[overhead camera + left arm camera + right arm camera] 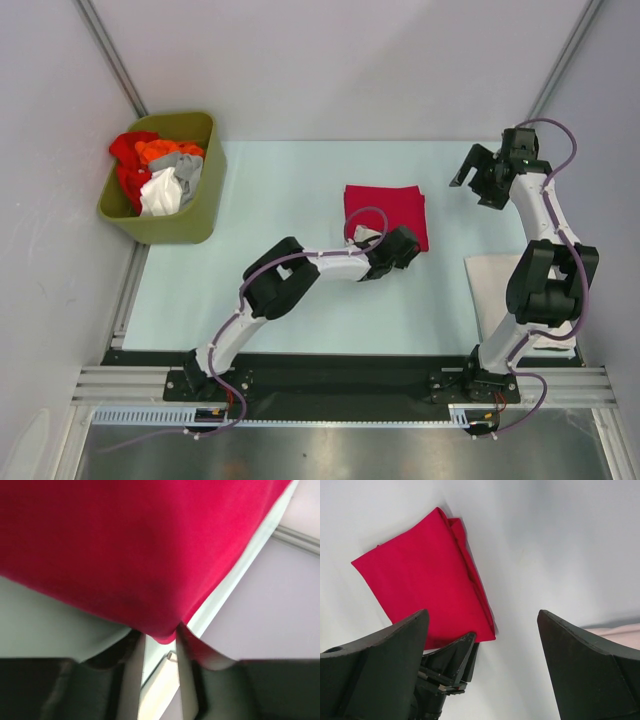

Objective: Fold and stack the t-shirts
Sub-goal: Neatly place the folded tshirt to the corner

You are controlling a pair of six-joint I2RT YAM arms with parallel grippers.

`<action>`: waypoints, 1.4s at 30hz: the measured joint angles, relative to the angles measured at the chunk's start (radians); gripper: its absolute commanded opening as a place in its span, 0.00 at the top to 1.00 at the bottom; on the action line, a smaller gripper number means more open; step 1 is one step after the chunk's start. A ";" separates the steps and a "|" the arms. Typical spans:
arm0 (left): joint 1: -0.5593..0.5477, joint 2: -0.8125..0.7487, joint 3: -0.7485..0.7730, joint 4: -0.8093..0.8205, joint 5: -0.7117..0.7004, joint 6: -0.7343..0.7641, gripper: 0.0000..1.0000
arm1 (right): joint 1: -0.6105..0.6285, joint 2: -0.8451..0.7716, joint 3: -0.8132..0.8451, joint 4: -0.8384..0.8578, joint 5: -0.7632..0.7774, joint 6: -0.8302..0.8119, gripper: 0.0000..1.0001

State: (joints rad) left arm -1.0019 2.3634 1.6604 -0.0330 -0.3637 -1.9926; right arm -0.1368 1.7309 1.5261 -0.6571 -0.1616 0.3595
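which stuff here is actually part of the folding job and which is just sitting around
Part of the job:
folded crimson-red t-shirt
off-white t-shirt, near right
crumpled t-shirts, far left
left gripper, at the red shirt's corner
right gripper, open

Just sitting around:
olive-green bin holding the crumpled ones
table
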 measured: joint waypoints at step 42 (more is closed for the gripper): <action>0.146 -0.334 -0.490 0.265 0.307 0.151 1.00 | 0.063 0.322 -0.252 0.435 -0.629 0.250 0.07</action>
State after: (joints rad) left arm -0.8558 2.0296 1.1706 0.2317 -0.0570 -1.8420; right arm -0.0734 2.0529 1.2739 -0.2222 -0.7910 0.6094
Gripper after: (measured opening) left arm 0.093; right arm 0.956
